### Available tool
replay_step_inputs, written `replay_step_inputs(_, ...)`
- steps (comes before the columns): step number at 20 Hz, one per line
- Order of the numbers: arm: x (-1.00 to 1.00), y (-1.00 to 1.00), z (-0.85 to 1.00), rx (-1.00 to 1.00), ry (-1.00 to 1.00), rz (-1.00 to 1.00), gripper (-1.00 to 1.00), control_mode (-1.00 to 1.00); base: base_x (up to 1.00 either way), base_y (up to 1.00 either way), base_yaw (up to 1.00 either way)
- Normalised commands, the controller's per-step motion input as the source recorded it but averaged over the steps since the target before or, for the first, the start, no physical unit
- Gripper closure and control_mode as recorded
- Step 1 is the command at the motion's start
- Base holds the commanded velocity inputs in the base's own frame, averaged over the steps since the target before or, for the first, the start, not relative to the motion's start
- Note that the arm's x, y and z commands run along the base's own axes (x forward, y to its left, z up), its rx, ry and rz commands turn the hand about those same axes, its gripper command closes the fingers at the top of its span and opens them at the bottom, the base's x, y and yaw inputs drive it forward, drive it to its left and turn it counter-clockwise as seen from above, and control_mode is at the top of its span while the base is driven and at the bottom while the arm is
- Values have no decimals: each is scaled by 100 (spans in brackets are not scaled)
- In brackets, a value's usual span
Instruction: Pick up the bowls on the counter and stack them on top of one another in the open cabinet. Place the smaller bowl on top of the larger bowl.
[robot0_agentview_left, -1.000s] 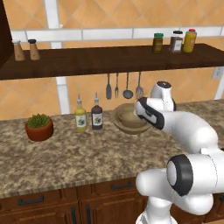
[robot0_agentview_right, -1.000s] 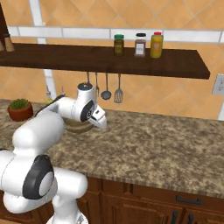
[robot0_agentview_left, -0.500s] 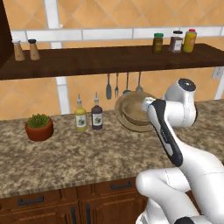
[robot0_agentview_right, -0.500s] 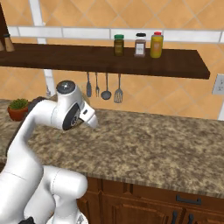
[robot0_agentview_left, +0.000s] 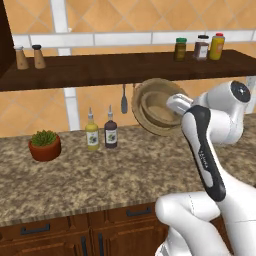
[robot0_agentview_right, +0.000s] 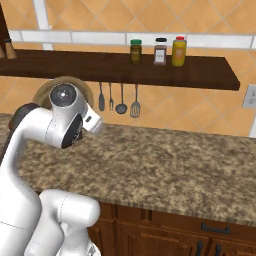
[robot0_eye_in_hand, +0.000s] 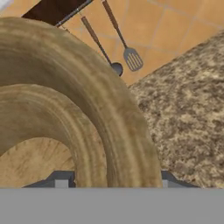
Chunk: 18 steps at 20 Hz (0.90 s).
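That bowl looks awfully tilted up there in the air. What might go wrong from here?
The large bowl, with the small bowl nested inside, is held tipped on its side above the counter. The small bowl might slide out and drop. The large bowl's rim sits just under the shelf, so lifting could knock its edge. The jars on the shelf near that end may get bumped.

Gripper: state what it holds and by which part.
The gripper holds the larger bowl by its rim, lifted and tilted, with the smaller bowl nested inside.
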Motion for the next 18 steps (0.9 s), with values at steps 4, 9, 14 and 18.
replay_step_inputs(4, 6, 6, 100, 6, -3, 2, 100, -100, 0, 0, 0)
replay_step_inputs(9, 84, 0, 99, 1, 2, 0, 100, -100, 0, 0, 0)
replay_step_inputs(14, 100, 5, 54, 3, 2, -3, 100, -100, 0, 0, 0)
replay_step_inputs(18, 100, 29, -13, 0, 3, -8, 100, -100, 0, 0, 0)
